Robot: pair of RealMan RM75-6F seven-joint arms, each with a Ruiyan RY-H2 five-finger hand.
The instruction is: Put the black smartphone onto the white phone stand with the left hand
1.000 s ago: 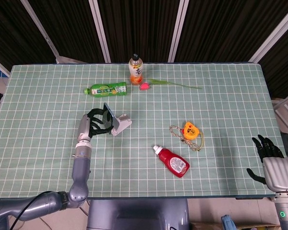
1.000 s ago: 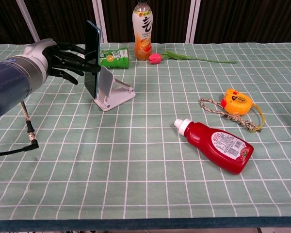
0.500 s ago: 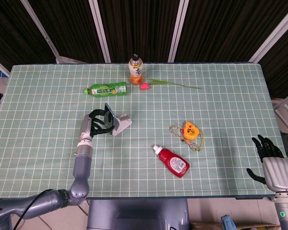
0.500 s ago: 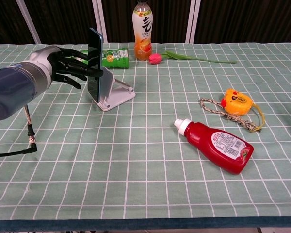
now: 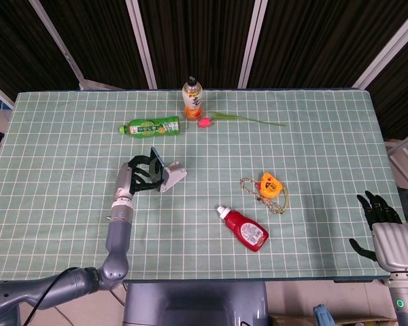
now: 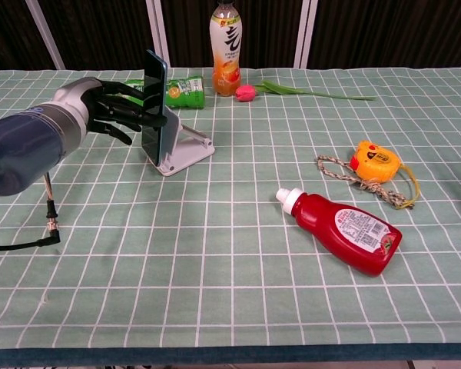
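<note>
Now the left hand [image 6: 111,115] grips the black smartphone [image 6: 155,104] with its fingers [image 5: 144,174] closed on the back of it, holding it upright on its edge against the white phone stand [image 6: 183,151], left of the table's [image 6: 230,307] middle. Whether the phone's lower edge already sits in the stand is unclear. At the table's near right corner, the right hand [image 5: 384,231] rests with fingers spread, holding nothing.
</note>
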